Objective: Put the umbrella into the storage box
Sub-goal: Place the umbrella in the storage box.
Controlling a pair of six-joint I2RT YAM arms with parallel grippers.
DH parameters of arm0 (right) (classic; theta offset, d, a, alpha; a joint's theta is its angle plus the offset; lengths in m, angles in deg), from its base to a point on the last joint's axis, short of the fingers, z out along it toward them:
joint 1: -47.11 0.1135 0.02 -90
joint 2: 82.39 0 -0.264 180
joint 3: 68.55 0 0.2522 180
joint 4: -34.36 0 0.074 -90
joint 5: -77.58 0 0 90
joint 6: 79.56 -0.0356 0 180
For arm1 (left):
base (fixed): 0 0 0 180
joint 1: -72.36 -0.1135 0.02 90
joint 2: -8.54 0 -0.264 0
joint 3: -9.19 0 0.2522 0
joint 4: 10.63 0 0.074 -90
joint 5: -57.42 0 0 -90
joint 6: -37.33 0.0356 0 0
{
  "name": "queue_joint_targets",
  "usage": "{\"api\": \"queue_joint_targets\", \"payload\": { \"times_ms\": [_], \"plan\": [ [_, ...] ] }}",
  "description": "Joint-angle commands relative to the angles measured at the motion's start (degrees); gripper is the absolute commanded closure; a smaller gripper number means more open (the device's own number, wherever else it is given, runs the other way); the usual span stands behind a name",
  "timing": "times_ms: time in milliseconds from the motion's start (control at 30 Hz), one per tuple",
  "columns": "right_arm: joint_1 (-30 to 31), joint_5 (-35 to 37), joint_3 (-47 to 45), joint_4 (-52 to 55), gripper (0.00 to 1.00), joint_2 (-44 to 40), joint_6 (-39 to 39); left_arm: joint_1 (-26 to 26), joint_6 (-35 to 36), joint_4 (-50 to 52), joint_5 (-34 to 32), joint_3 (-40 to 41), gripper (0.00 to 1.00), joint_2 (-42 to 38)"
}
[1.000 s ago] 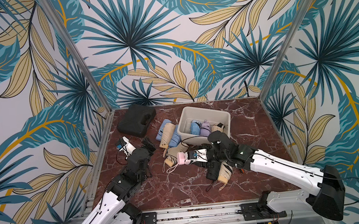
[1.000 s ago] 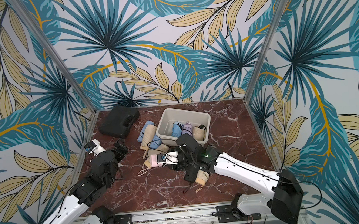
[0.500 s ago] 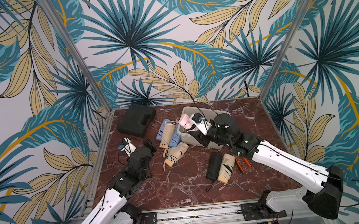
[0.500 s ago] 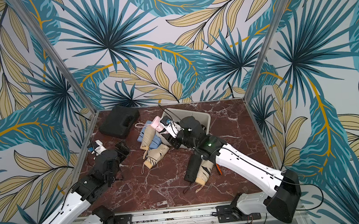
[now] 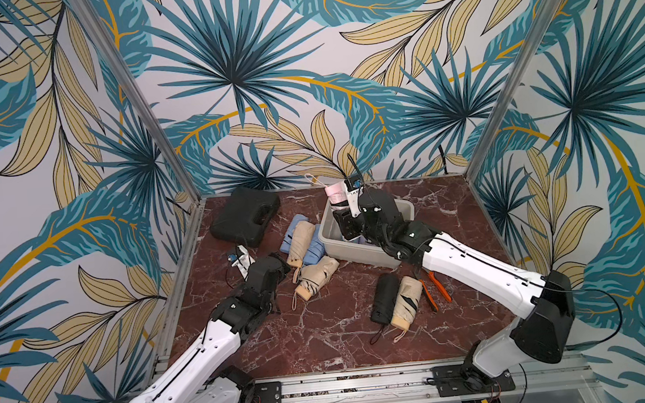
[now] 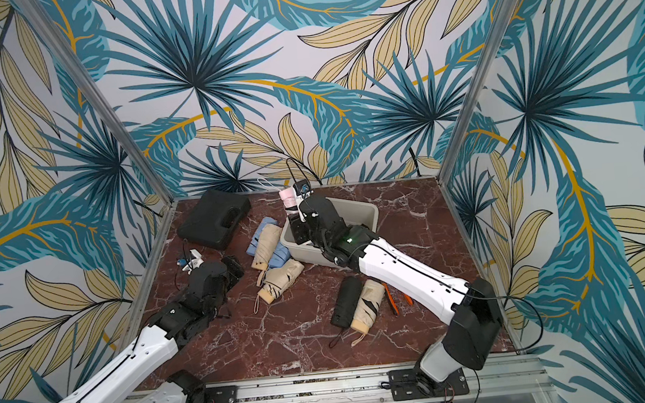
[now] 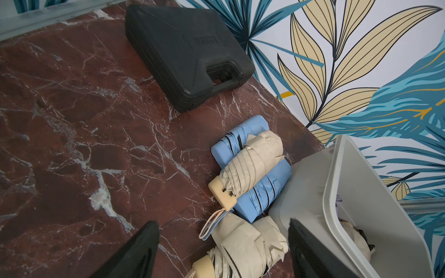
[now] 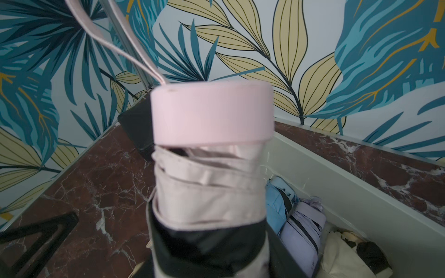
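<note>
Up goes the right gripper (image 5: 343, 220), jaws clamped on the pink umbrella (image 5: 335, 194), now swung over the storage box (image 5: 353, 249); left gripper (image 7: 220, 231) jaws gape empty.

a black hard case (image 5: 244, 216) lies on the marble table (image 5: 324, 330), orange-handled tool (image 5: 440, 288) well apart.

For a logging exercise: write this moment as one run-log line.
right gripper: shut on pink umbrella, upright at storage box | left gripper: open, empty | status: not yet released
</note>
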Motion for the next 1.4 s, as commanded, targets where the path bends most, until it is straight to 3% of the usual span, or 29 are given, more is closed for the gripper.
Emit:
{"api": "queue_joint_targets", "payload": {
  "times_ms": [0, 167, 367, 800, 1100, 1367],
  "plan": [
    [-0.9, 4.7, 3.4, -2.2, 0.75, 1.7, -10.0, -0.4, -1.4, -1.9, 1.8, -2.2, 0.13, 1.3],
    [-3.0, 4.6, 6.9, -1.9, 0.75, 8.0, -22.1, -0.4, -3.1, -2.8, 5.0, -2.3, 0.13, 3.9],
    [-4.9, 4.9, 10.4, -1.7, 0.75, 14.2, -29.2, -0.4, -3.4, -5.4, 5.6, -1.6, 0.13, 4.3],
    [-8.4, -1.2, 11.7, -2.2, 0.71, 23.2, -34.9, -0.6, -1.5, -4.1, 5.0, -1.4, 0.12, 4.0],
    [-8.6, -3.7, 12.5, -4.1, 0.59, 28.8, -36.6, -0.5, 8.5, 1.0, 4.5, -5.2, 0.12, 6.1],
    [-9.0, -2.9, 13.2, -4.6, 0.27, 28.5, -35.1, -0.5, 15.6, 6.6, 1.4, -8.5, 0.12, 7.7]
  ]
}}
